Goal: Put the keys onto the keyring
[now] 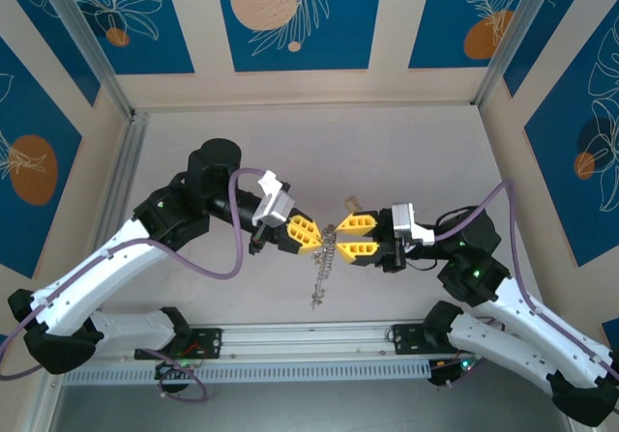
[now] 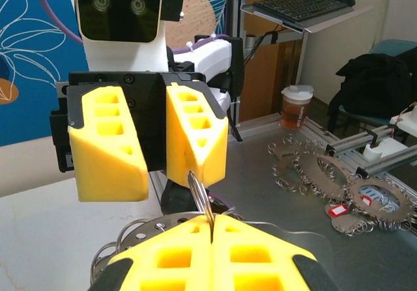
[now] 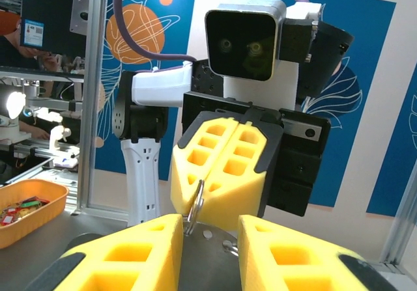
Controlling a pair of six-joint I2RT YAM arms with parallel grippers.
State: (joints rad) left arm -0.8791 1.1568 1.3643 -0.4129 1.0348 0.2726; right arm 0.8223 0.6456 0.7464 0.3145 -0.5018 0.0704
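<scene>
Thin silver-grey metal keyring (image 2: 201, 191), lower centre: likely stiff, light, slippery; pinch rim | left gripper (image 1: 311, 236): clamped on it | right gripper (image 1: 346, 237): jaws parted

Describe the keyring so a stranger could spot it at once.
Over the table's middle, the two arms' yellow fingers converge. Pinched between the shut left fingers stands the keyring: one thin silvery hoop, unlike the bunched keys dangling between the arms.

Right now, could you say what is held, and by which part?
The left claw pinches the keyring by its wire; for the right claw it cannot be told.
</scene>
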